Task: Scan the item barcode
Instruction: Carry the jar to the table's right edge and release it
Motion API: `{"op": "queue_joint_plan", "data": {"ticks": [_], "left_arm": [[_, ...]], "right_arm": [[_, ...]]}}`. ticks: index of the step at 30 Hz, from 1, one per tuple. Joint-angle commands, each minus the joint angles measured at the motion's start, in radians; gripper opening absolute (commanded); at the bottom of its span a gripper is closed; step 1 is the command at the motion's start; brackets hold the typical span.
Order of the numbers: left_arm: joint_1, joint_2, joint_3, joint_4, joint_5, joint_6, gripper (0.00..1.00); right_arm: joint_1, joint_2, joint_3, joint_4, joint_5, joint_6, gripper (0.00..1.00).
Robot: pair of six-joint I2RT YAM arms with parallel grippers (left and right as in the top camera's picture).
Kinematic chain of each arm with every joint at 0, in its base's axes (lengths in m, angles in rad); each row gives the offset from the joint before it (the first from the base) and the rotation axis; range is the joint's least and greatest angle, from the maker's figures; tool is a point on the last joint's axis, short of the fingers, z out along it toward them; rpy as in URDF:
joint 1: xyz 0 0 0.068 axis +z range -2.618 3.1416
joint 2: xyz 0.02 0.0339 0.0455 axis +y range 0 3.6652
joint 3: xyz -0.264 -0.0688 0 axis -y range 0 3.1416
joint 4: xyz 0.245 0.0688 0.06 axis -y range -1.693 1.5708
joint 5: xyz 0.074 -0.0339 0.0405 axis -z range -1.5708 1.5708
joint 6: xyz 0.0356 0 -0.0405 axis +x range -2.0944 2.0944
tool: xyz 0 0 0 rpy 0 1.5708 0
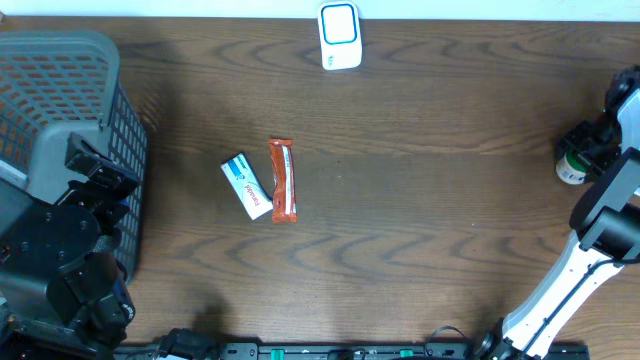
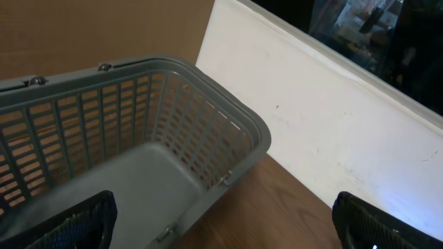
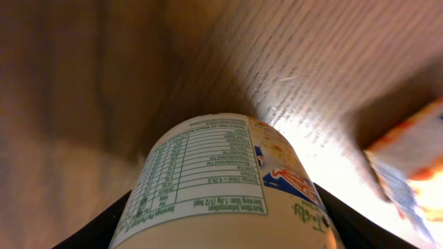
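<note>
Left wrist: left pincer [image 2: 225, 225] spread wide, holding nothing, over grey basket [image 2: 256, 138]; right wrist: right pincer [image 3: 228, 225] clamps white bottle [image 3: 208, 166].

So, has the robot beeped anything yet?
Nothing looks finished yet: the grey basket looks empty where it shows. In hand: the right fingers hold a white bottle at the far right of the table, far from the white scanner. Left to do: let go of the bottle. The orange bar and the blue-and-white pack lie untouched mid-table, and the left fingers hang open over the basket.
</note>
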Motion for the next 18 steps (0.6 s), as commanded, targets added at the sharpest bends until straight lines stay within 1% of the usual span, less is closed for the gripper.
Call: {"op": "queue_joint_plan", "data": {"ticks": [1,3,5,9,12,15,18], "left_arm": [[0.006,0.000,-0.003,0.000,-0.013,0.013,1.00],[0.006,0.000,-0.003,0.000,-0.013,0.013,1.00],[0.006,0.000,-0.003,0.000,-0.013,0.013,1.00],[0.006,0.000,-0.003,0.000,-0.013,0.013,1.00],[0.006,0.000,-0.003,0.000,-0.013,0.013,1.00],[0.006,0.000,-0.003,0.000,-0.013,0.013,1.00],[0.006,0.000,-0.003,0.000,-0.013,0.013,1.00]], "right_arm": [[-0.041,-0.012,0.008,0.005,0.049,-0.042,0.57],[-0.059,-0.017,0.013,0.003,0.071,-0.079,0.76],[-0.077,-0.026,0.013,-0.006,0.069,-0.106,0.98],[-0.102,-0.055,0.014,-0.014,-0.025,-0.107,0.99],[-0.105,-0.125,0.026,-0.003,-0.098,-0.106,0.99],[-0.091,-0.243,0.049,0.029,-0.141,-0.086,0.99],[-0.061,-0.414,0.073,0.085,-0.161,-0.042,0.99]]}}
